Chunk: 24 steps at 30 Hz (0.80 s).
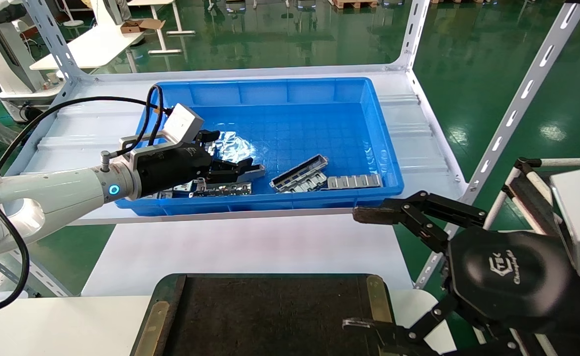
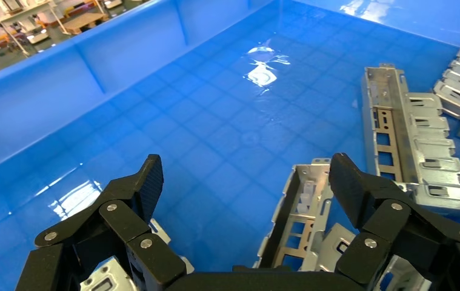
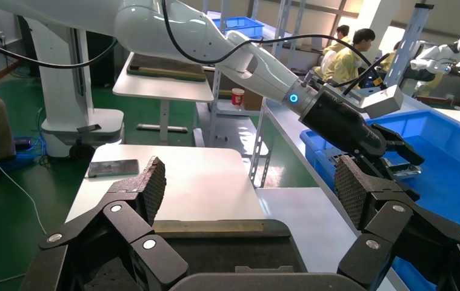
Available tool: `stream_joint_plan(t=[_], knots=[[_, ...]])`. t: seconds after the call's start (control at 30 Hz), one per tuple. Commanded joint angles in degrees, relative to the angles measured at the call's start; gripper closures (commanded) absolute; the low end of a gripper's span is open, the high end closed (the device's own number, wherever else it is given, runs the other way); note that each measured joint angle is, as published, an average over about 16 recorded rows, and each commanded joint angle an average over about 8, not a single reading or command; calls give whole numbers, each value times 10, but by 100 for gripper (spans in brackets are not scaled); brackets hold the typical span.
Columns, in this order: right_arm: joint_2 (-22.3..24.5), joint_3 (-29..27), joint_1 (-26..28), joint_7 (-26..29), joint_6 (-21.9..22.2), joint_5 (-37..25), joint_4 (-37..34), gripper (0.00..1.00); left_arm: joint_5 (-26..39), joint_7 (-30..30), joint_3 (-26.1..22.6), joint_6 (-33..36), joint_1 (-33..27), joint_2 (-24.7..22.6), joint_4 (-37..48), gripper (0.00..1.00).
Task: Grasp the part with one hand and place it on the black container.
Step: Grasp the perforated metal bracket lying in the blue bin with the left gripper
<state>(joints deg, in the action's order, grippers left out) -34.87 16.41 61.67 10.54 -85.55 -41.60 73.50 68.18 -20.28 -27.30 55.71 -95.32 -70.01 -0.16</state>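
My left gripper (image 1: 223, 153) hangs low inside the blue bin, jaws spread wide. In the left wrist view the part (image 2: 305, 215), a grey channel bar with a dark hollow, lies on the bin floor between the open fingers of the left gripper (image 2: 248, 176), close beside one fingertip (image 2: 348, 182); the other fingertip is well clear of it. Its silvery end (image 1: 256, 171) shows just past the fingers in the head view. The black container (image 1: 270, 316) sits at the near table edge. My right gripper (image 1: 361, 269) hovers open and empty at the container's right end (image 3: 227, 254).
The blue bin (image 1: 369, 123) stands on a white shelf. It also holds a longer ribbed grey piece (image 1: 300, 175) and flat silver plates (image 1: 354, 181). Slotted shelf uprights (image 1: 512, 109) rise on the right. White tabletop (image 1: 245, 247) lies between bin and container.
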Motion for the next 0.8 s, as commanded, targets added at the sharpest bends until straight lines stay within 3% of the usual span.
stream_joint_plan(t=[0.03, 0.63, 0.67, 0.73, 0.8], knots=[[0, 0, 0, 0, 0, 0, 0, 0, 2, 4, -1, 5, -2, 1, 2, 0], [0, 1, 0, 0, 0, 1, 0, 2, 20, 23, -14, 48, -2, 11, 6, 0], [0, 1, 0, 0, 0, 1, 0, 7, 21, 24, -14, 51, -2, 12, 6, 0], [0, 1, 0, 0, 0, 1, 0, 30, 22, 25, -15, 54, -2, 13, 6, 5], [0, 1, 0, 0, 0, 1, 0, 55, 22, 26, -16, 55, -2, 13, 6, 19]])
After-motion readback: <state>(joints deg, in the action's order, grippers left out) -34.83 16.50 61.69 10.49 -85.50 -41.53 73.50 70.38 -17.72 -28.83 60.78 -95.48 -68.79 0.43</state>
